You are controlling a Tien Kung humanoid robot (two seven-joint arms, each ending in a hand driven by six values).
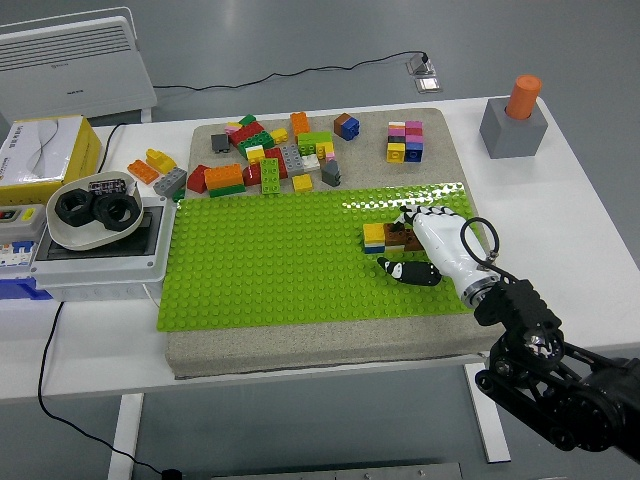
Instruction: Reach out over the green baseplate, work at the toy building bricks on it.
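Over the right part of the flat green studded baseplate you have the robot's white five-fingered right hand, its black arm coming up from the lower right corner of the head view. Your wrist sits near the plate's right edge, with the palm facing down and the hand slanting up and to the left. Its dark-tipped fingers reach across the far side of a short row of joined toy bricks, a yellow-over-blue piece at the left end and brown ones beside it, standing on the plate. The thumb lies low on the near side, its tip pointing left, just beside the row. You can see fingers and thumb bracketing the row, but from this height you cannot tell whether they actually clamp it or only rest against it.

Beyond the plate's far edge, on the grey stone-like slab that carries it, lies a loose heap of mixed coloured bricks, and well to its right a small stacked block of pink, yellow and blue bricks.
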